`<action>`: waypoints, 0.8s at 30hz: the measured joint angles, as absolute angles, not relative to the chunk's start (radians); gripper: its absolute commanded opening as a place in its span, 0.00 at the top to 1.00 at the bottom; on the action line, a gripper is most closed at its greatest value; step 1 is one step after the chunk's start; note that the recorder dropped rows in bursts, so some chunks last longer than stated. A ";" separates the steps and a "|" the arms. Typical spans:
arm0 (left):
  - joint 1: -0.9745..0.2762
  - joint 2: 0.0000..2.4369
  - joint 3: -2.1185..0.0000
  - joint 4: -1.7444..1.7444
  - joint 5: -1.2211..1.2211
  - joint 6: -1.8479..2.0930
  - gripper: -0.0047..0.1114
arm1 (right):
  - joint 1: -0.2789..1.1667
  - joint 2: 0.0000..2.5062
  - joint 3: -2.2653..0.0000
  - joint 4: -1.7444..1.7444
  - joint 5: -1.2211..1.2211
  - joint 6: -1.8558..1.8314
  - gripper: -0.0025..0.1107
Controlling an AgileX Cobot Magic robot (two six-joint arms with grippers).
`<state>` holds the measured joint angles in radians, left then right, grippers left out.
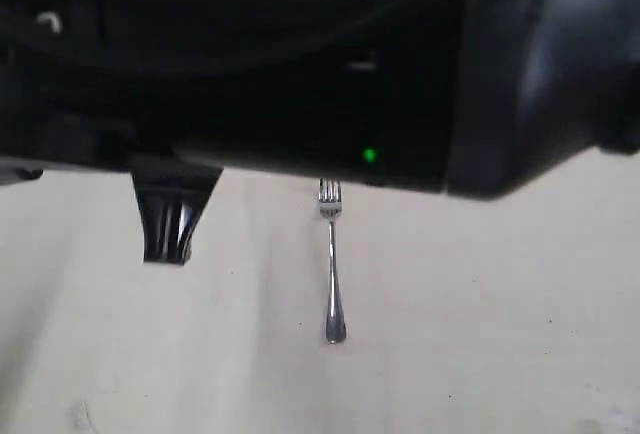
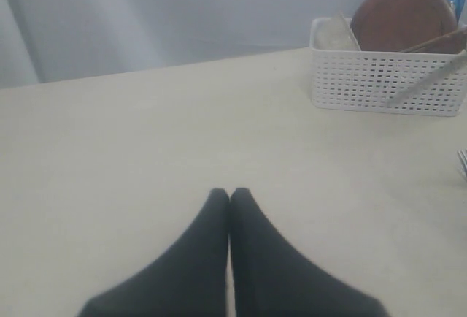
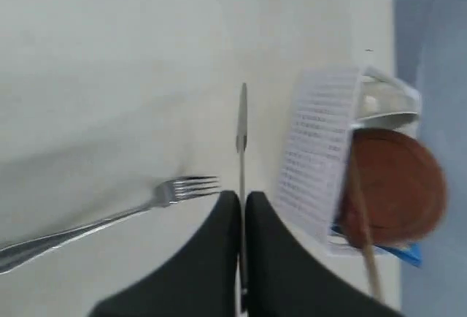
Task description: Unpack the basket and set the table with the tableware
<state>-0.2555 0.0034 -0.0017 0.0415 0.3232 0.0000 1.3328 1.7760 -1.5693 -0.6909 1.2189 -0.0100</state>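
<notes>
Knife (image 3: 242, 123) was held edge-on between the tightly closed fingers of the right gripper (image 3: 241, 199), its free end projecting over the table (image 3: 109, 54) between the fork (image 3: 109, 215) and the basket (image 3: 314, 156). It was judged light, stiff and slippery, likely to pivot in so narrow a pinch; a hold nearer the middle would be steadier. The fork was laid flat just beside it. The basket, set near one table edge, was seen with the reddish-brown plate (image 3: 398, 185) and pale bowl (image 3: 387, 105) not yet unpacked. The left gripper (image 2: 230, 199) was shut, empty, well apart.
</notes>
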 measured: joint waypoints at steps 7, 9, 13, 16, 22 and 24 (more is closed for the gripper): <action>-0.256 0.003 -0.002 0.041 0.323 0.000 0.96 | 1.235 1.772 -1.569 -0.205 1.221 -0.132 0.98; -0.256 0.003 -0.002 0.041 0.323 0.000 0.96 | 1.196 1.761 -1.569 -0.134 1.222 -0.141 0.98; -0.256 0.003 -0.002 0.041 0.323 0.000 0.96 | 1.114 1.711 -1.569 0.030 1.222 -0.156 0.98; -0.256 0.003 -0.002 0.041 0.323 0.000 0.96 | 1.057 1.666 -1.569 0.090 1.223 -0.158 0.98; -0.256 0.003 -0.002 0.041 0.323 0.000 0.96 | 0.986 1.589 -1.551 0.104 1.223 -0.135 0.98; -0.256 0.003 -0.002 0.041 0.323 0.000 0.96 | 0.965 1.558 -1.522 0.146 1.223 -0.149 0.98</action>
